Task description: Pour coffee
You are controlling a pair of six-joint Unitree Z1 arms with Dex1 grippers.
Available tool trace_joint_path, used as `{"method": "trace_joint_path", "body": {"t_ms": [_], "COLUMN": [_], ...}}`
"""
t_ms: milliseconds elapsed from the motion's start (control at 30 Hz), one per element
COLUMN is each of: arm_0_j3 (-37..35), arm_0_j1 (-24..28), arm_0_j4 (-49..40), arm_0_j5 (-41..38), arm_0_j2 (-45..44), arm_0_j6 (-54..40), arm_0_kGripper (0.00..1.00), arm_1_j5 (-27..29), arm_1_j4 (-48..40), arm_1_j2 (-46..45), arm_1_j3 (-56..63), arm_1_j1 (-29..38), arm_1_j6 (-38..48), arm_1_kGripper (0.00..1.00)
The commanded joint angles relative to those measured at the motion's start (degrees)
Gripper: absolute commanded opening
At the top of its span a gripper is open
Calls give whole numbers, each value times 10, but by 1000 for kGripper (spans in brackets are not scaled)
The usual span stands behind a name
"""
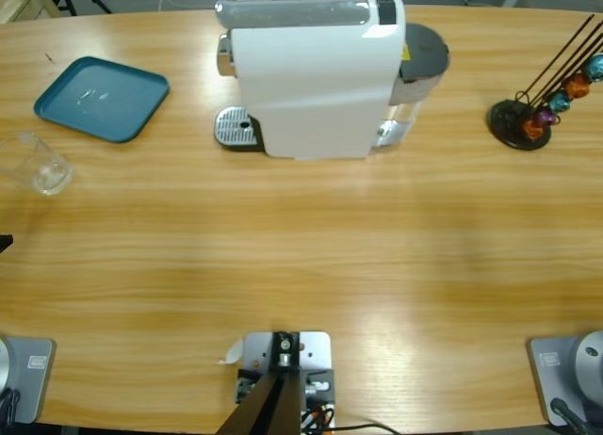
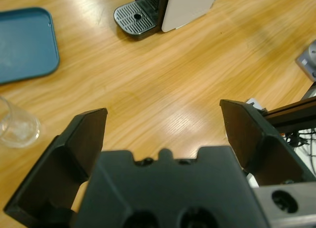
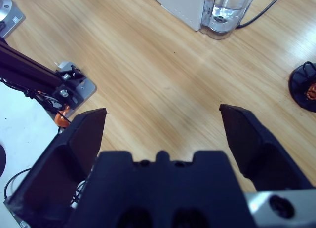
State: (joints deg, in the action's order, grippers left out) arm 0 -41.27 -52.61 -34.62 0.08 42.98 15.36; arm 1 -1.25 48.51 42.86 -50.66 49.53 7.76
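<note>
A clear drinking glass (image 1: 38, 164) stands near the table's left edge; in the left wrist view the glass (image 2: 17, 127) is at the far left, well apart from my left gripper (image 2: 163, 109), which is open and holds nothing. The white coffee machine (image 1: 316, 77) stands at the back middle, its metal drip grate (image 1: 236, 129) facing left. My right gripper (image 3: 163, 109) is open over bare wood, with the machine's water tank (image 3: 227, 11) far ahead of it. Coffee is out of view. Only a tip of my left gripper shows in the high view.
A teal tray (image 1: 102, 98) lies at the back left, beside the glass. A black capsule rack (image 1: 528, 115) with coloured capsules stands at the back right. A cable (image 3: 266, 8) runs from the machine's rear.
</note>
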Motion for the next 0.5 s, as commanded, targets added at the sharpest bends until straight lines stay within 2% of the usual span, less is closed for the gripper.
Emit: {"method": "trace_joint_path", "body": {"t_ms": [33,200,400,433,500], "arm_0_j3": [-11,-143,-171,-179,-200], "arm_0_j1": [-1,14,93,110,158], "arm_0_j4": [21,52,145,148,148], "arm_0_j5": [-10,-7,-17,-30,-119], "arm_0_j2": [5,124,251,268,320], "arm_0_j6": [-37,-21,134,173,251], "arm_0_kGripper": [1000,1000,1000,1000,1000], "arm_1_j5": [2,3,3,3,3], "arm_1_j4": [-6,-4,-7,-6,-5], "arm_1_j2": [-1,53,73,69,68], "arm_1_j3": [16,-37,-45,-44,-40], "arm_1_j1": [-1,-1,-1,-1,-1], "arm_1_j6": [7,8,8,8,9], "arm_1_kGripper": [1000,1000,1000,1000,1000]}}
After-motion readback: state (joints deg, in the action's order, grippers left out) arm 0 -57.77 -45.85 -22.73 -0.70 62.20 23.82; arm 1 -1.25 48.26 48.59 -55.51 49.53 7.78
